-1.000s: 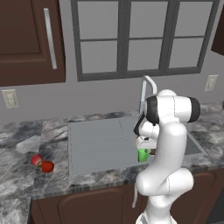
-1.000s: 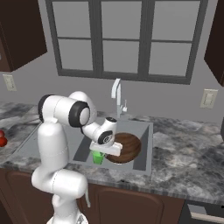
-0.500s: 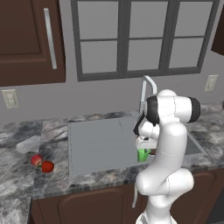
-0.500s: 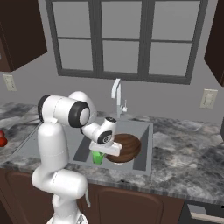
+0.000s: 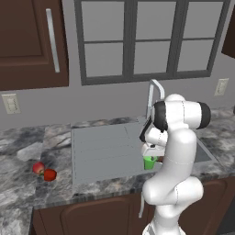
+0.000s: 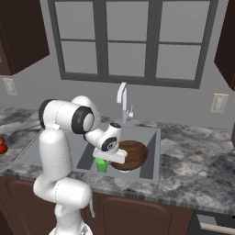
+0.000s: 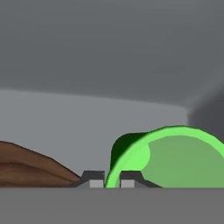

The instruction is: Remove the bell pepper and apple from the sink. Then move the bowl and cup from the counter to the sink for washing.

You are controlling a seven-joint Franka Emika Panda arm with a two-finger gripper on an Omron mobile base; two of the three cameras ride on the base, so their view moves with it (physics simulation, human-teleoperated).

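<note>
My gripper (image 7: 109,179) is shut on the rim of the green cup (image 7: 175,157), one fingertip on each side of its wall. The cup (image 6: 101,165) is upright, low in the grey sink (image 6: 153,151), close to the front wall of the basin. Beside it in the basin lies the brown wooden bowl (image 6: 132,153), whose edge (image 7: 26,168) is at the lower left of the hand view. The apple (image 5: 39,167) and the bell pepper (image 5: 50,175) sit together on the counter (image 5: 23,193), left of the drainboard. In the left base view the cup (image 5: 149,162) shows under the gripper (image 5: 149,154).
The chrome faucet (image 6: 122,98) stands behind the basin, close to my arm. The ribbed drainboard (image 5: 105,147) spreads to the left of the basin. A window sits above the sink, with dark cabinets (image 5: 27,41) on either side and marbled counter (image 6: 197,170) to the right.
</note>
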